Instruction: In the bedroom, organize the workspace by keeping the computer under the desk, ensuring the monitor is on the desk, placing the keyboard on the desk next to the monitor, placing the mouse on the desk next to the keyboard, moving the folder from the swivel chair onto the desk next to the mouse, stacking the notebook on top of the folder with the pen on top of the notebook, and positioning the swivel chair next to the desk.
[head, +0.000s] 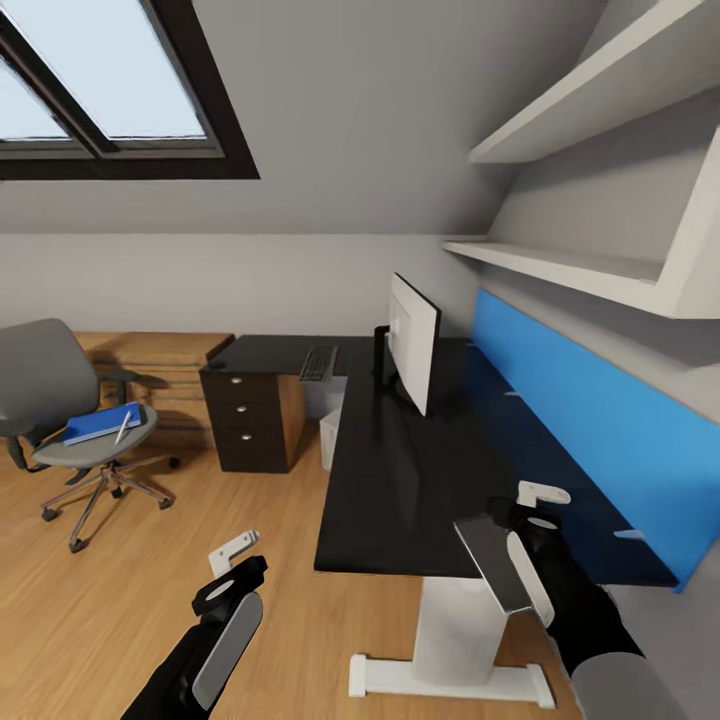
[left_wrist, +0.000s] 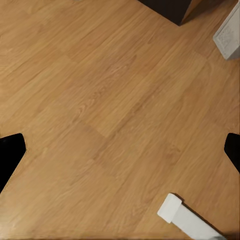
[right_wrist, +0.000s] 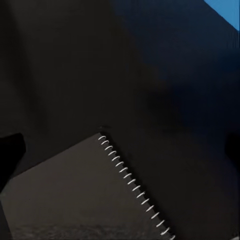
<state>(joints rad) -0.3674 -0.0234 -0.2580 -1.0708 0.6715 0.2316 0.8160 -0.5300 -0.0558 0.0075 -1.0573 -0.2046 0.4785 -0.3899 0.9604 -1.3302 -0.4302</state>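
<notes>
The black desk (head: 400, 480) carries the monitor (head: 415, 345) and, at its far end, the keyboard (head: 318, 363). A grey spiral notebook (head: 490, 560) (right_wrist: 85, 195) sits at the desk's front edge, close under my right gripper (head: 540, 505) (right_wrist: 120, 150). That gripper's fingers stand apart; I cannot tell whether the notebook rests flat. On the grey swivel chair (head: 45, 370) at the left lie the blue folder (head: 100, 423) and a pen (head: 122, 428). My left gripper (head: 235, 562) (left_wrist: 120, 150) hangs open over the wooden floor. A pale box (head: 332, 435), possibly the computer, stands under the desk.
A dark drawer unit (head: 250, 420) supports the desk's far end, with a wooden dresser (head: 160, 370) behind the chair. The white desk foot (head: 450, 680) (left_wrist: 185, 217) is near my base. White shelves (head: 580, 270) and a blue panel (head: 600, 420) line the right wall.
</notes>
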